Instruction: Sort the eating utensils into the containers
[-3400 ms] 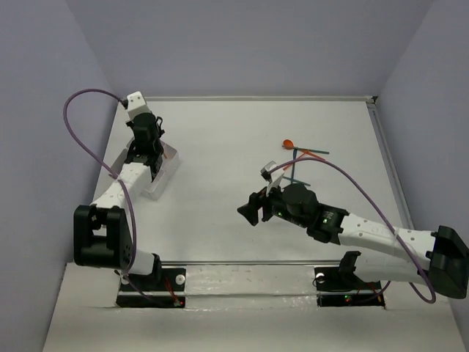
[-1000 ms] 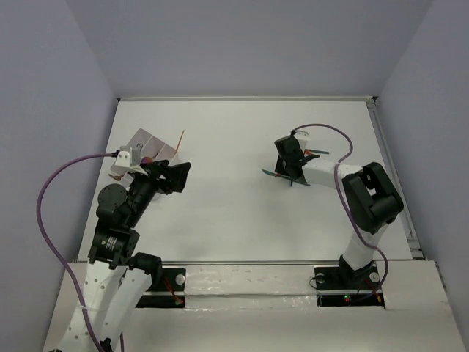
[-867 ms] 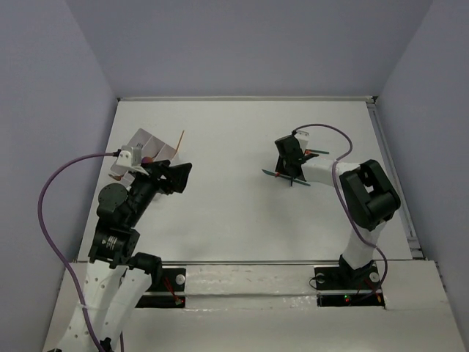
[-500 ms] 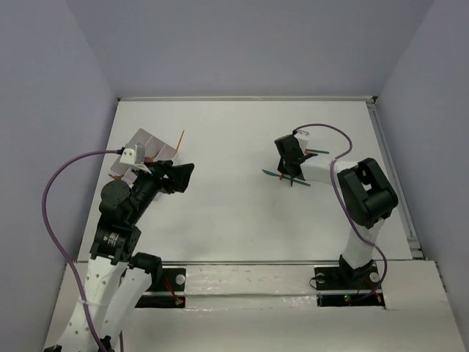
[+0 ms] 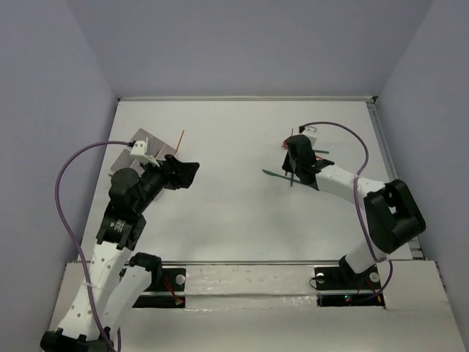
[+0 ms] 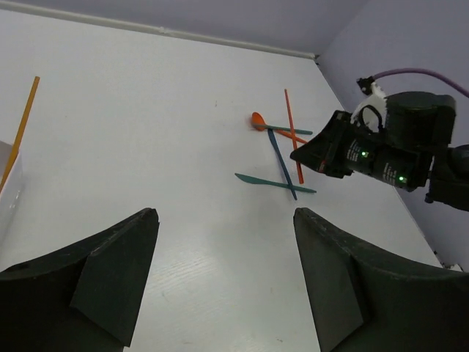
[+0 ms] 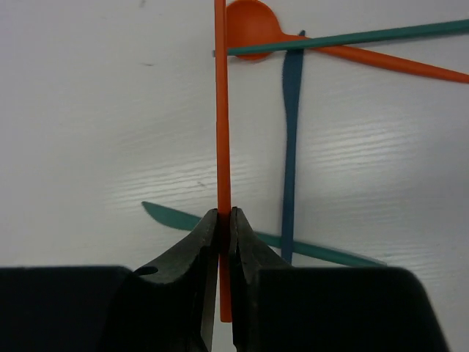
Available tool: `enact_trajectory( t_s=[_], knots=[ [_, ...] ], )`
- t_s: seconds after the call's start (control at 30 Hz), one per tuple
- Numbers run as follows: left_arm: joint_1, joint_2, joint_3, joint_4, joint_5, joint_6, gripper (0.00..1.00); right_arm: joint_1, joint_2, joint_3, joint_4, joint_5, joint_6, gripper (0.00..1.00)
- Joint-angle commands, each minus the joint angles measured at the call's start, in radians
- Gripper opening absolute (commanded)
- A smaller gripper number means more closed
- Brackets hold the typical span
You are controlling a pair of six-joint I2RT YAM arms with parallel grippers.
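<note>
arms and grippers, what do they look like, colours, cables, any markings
Both arms are white shells with black joints: left arm, right arm. A purple cable loops off each wrist: left cable, right cable. The left gripper and right gripper have matte black, wedge-shaped fingers. Small green lights glow on the right wrist housing. No printed markings are legible.

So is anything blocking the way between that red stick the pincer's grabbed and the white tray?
Nothing lies on the table between the red stick and the tray. But the left pincer hangs open close by the tray, on the stick's side, near that path.
</note>
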Motion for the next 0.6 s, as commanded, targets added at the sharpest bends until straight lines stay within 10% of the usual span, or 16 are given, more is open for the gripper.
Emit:
enact_trajectory(
  t_s=[0.0, 0.57],
  knots=[
    [-0.002, 0.063, -0.005, 0.096, 0.111, -0.052, 0.84, 0.051, -0.130, -0.064, 0.125, -0.097, -0.060, 0.12],
    [-0.046, 0.338, -0.121, 0.424, 0.231, -0.352, 0.72, 0.377, -0.317, -0.178, 0.424, -0.553, -0.089, 0.08]
  ],
)
